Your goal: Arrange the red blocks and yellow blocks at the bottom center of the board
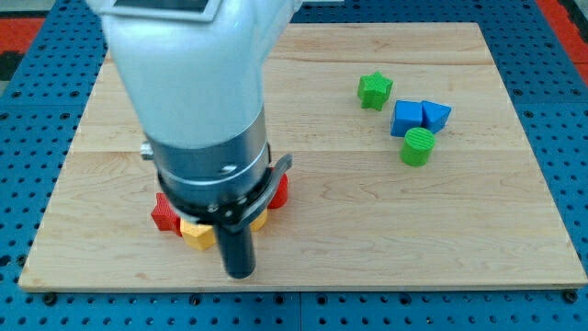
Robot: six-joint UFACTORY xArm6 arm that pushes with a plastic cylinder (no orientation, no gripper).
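**A:** Where is your tip against the cluster?

**B:** Your tip (240, 272) sits just below the cluster, near the board's (514, 276) bottom edge. There are no fingers on this rig, so nothing opens or clenches; the rod only pushes, and right now I cannot tell whether it touches a block.

**A:** And the task's blocks?

**B:** Packed under the arm (207, 138). A red block (164, 215) shows to the cluster's left, a yellow block (197, 235) just left of the tip, a second red block (278, 189) to the upper right of the tip, and a sliver of another yellow (260, 221) beside the rod. The arm hides the middle, so shapes and any further blocks cannot be made out.

**A:** Which way must they go?

**B:** In my judgement, toward the view's right. The cluster lies left of the board's bottom centre and already low, so you would need the tip on its left side, beyond the left red.

**A:** Room?

**B:** Little below the cluster; a downward push risks the edge. To its right the wood is bare. The green star (374, 90), two blue blocks (421, 117) and green cylinder (417, 146) lie well apart, up right.
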